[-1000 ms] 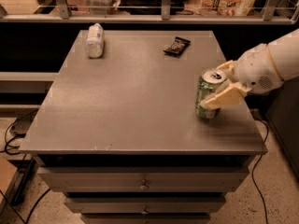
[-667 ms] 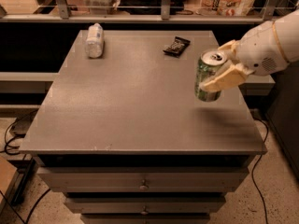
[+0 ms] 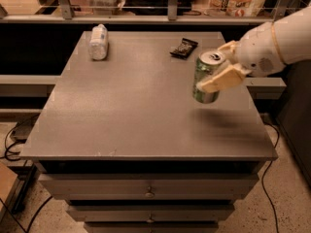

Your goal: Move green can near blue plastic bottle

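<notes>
Camera view, left side first: dark cables (image 3: 13, 136) trail over the speckled floor beside the grey desk (image 3: 131, 115), which has a flat matte top and drawers with small knobs (image 3: 149, 194) along its front. Near the far left corner of the desk lies the blue plastic bottle (image 3: 98, 41), on its side, with one end toward the back edge and its whitish body and label facing up. It touches nothing else. Further right, near the back edge, a small dark snack packet (image 3: 183, 47) lies flat, well apart from the bottle. Right of that and a little nearer the camera is the green can (image 3: 205, 77), held in the air above the right part of the desk. It is upright, so its silver top and pull tab face up, and a soft shadow (image 3: 218, 118) falls on the surface below it. The gripper (image 3: 216, 64) has the can in its grasp: the pale beige jaws are closed on the can's sides, one across the near face and one behind the rim. The can is far from the bottle, with the packet lying between them toward the back. A white arm (image 3: 279, 40) reaches in from the right edge, and another cable (image 3: 270, 144) hangs past the desk's right corner.
</notes>
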Controlling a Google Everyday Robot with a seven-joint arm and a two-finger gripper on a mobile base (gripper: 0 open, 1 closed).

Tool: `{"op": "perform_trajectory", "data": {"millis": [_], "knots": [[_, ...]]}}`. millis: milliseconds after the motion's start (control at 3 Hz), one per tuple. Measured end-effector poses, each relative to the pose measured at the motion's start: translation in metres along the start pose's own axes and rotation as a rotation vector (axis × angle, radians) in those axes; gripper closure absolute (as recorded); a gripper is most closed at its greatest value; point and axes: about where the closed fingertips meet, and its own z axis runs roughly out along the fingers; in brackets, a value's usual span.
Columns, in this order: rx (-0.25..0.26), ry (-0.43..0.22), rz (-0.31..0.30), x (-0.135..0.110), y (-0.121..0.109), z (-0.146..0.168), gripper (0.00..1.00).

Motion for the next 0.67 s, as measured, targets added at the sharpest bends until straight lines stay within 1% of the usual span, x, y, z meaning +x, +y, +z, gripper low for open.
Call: {"op": "perform_trajectory", "data": {"millis": [333, 667], "knots": [[-0.002, -0.042, 0.023, -0.018, -0.011, 0.023, 1.00], [0.007, -0.074, 0.065, -0.033, -0.037, 0.058, 1.00]]}}
